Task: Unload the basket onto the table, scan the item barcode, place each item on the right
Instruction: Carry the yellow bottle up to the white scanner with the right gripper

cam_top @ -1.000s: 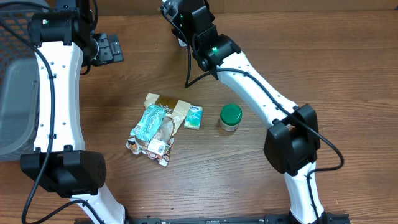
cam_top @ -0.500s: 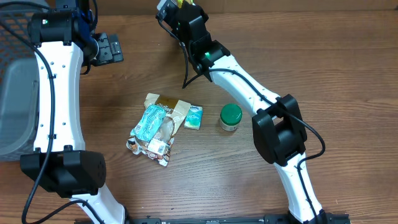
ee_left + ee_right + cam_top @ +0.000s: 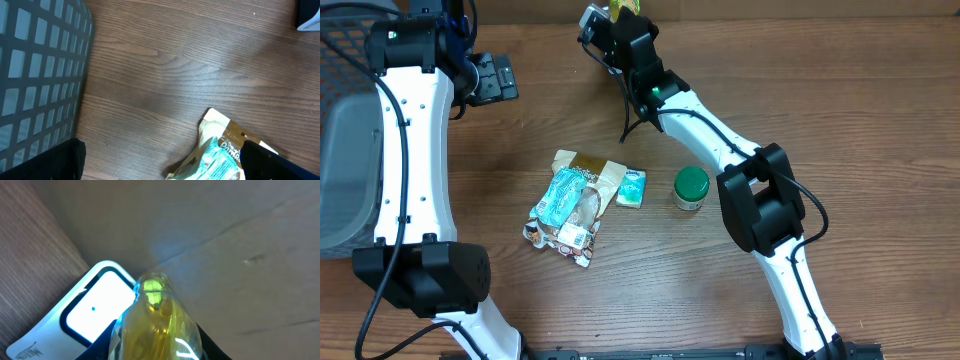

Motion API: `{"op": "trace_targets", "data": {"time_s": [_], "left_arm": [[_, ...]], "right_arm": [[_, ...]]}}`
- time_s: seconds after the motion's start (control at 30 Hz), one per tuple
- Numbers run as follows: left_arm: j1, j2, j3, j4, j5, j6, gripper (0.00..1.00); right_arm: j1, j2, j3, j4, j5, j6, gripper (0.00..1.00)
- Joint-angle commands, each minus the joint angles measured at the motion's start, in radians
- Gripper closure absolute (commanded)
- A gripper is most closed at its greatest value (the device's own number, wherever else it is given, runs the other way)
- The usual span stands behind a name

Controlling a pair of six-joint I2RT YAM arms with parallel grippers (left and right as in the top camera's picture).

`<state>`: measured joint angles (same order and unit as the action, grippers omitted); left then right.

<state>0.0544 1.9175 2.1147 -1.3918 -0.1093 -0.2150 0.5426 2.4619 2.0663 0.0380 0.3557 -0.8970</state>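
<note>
- One yellow bottle [image 3: 156, 322] is the item I am working with. My right wrist camera shows it see-through and glossy, filling the lower middle of the view.
- The right claw [image 3: 156, 349] is clamped on that bottle, with its dark fingers [image 3: 114, 342] pressed against both sides.
- Just beyond the bottle's tip lies the scanner [image 3: 95, 311], a white unit with a dark-rimmed bright window. The bottle overlaps its right edge in my view, and I cannot tell whether they touch.
- From overhead, the bottle shows only as a sliver of yellow at the far edge of the counter [image 3: 820, 120], above the right claw.
- Nearer to me, mid-counter, a small jar with a green lid [image 3: 691, 186] stands upright.
- Just to its left lies a small teal packet [image 3: 631, 188], and beside that a heap of crumpled snack packets [image 3: 572, 206].
- The left claw [image 3: 490, 77] is spread wide and holds nothing. It sits at the far left of the counter, well apart from the heap.
- Its camera looks down on bare wood, with the fingers [image 3: 45, 162] at the bottom corners and one corner of the heap between them.
- A gray mesh basket [image 3: 40, 75] stands at the left edge.
</note>
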Motion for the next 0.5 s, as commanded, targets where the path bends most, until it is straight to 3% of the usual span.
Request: {"op": "trace_targets", "data": {"time_s": [0.0,0.4,0.47], "left_arm": [[0.003,-0.016,0.013,0.001,-0.002,-0.010,0.00],[0.003,-0.016,0.013,0.001,-0.002,-0.010,0.00],[0.003,-0.016,0.013,0.001,-0.002,-0.010,0.00]], "right_arm": [[-0.002,0.009,0.016,0.042,0.011,-0.051,0.76],[-0.002,0.009,0.016,0.066,0.020,-0.050,0.76],[0.002,0.002,0.016,0.120,0.097,-0.007,0.79]]}}
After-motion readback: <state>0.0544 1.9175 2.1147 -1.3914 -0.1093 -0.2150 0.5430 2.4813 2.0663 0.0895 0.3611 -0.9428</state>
